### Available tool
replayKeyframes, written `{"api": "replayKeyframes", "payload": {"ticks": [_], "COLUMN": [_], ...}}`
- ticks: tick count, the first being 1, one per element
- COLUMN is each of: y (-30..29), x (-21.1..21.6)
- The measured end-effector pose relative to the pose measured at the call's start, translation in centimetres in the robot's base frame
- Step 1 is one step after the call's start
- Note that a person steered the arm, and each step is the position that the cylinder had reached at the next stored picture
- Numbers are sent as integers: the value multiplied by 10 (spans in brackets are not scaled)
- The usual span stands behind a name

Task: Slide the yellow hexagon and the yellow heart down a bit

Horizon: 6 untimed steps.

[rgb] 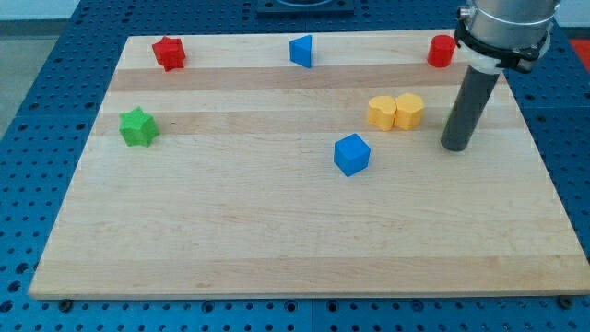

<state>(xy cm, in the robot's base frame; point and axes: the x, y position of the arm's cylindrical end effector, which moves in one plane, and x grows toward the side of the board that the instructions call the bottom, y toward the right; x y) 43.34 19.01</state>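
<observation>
Blocks first: the two yellow pieces sit touching, side by side, on the pale wooden board (277,240). The yellow heart-shaped block (382,112) is toward the view's left of the pair and the yellow hexagonal block (410,111) toward the view's right, though at this size which is which is my best reading. Taking that pair as the landmark, my tip (455,147) is planted on the board to the view's right and slightly toward the view's bottom, near but clearly apart, no contact. There's no claw on this rig, just the bare dark rod, holding nothing.

So the step in hand looks like the approach; no push is under way. To send them toward the view's bottom, my tip needs to get to the top side of the pair, swinging round the hexagon's right without clipping it, then press near the seam so both travel together and neither spins off.

Watch the blue cube (351,154), down and left of the pair. The blue wedge-like block (300,51), red cylinder (442,51), red star-like block (170,53) and green star-like block (138,126) lie well clear.
</observation>
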Motion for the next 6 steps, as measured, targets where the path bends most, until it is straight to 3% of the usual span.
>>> {"api": "replayKeyframes", "payload": {"ticks": [4,6], "y": [0,3], "x": [-6,16]}}
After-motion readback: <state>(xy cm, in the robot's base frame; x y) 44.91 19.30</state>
